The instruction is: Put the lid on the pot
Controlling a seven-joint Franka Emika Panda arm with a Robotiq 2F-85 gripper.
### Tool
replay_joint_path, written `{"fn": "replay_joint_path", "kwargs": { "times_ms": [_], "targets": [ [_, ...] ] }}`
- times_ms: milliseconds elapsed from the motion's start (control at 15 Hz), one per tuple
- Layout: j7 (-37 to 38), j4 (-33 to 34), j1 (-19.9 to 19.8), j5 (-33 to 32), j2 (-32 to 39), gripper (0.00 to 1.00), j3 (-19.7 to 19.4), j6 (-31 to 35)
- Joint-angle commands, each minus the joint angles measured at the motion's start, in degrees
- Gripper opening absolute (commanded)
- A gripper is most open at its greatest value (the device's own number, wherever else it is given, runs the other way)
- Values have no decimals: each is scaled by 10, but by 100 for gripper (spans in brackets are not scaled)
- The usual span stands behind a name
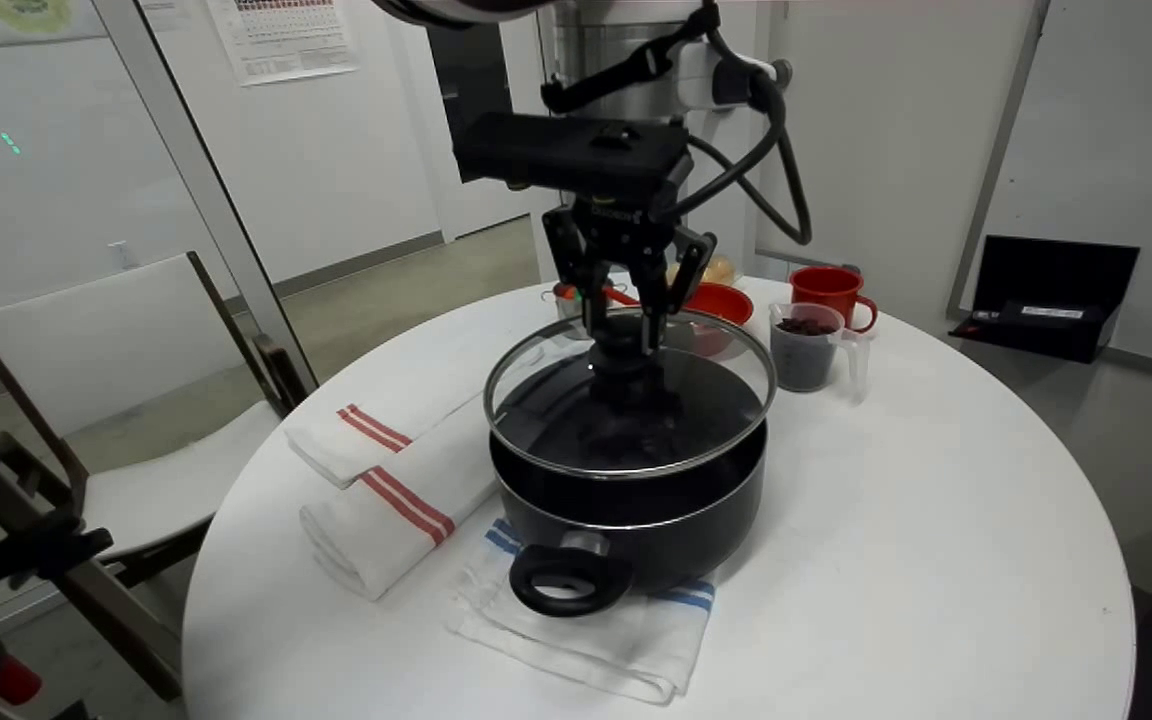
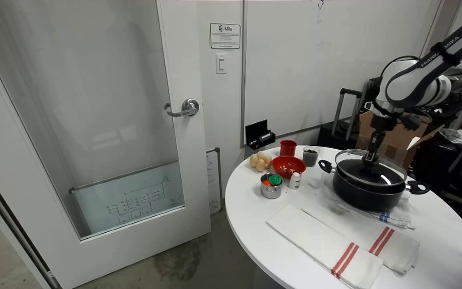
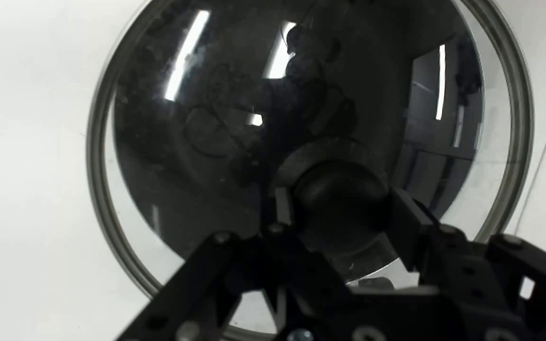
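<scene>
One lid (image 1: 626, 428) | knob (image 3: 341, 201) clamped between jaws | above pot (image 1: 656, 545)

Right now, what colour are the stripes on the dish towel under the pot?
The stripes are blue, clearest in an exterior view.

The lid (image 1: 636, 428) is clear glass with a metal rim (image 3: 96, 156) and black knob (image 3: 341, 208), pretty much as wide as the pot (image 1: 646, 545). It's held up by that knob just above the pot, roughly lined up but apart: in an exterior view, mid-frame, a strip of dark interior shows under the lid's near edge. Pot's wide, black, upright, with loop handles (image 2: 425, 187) on opposite sides. Wrist view's mostly lid, with the pot showing dark through the glass.
</scene>
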Motion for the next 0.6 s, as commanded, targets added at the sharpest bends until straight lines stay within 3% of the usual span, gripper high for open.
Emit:
{"fn": "replay_joint_path", "kwargs": {
  "times_ms": [0, 533],
  "targets": [
    [-8, 7, -11, 21, 3, 25, 13, 0],
    [-4, 28, -11, 18, 26, 25, 10, -6]
  ]
}}
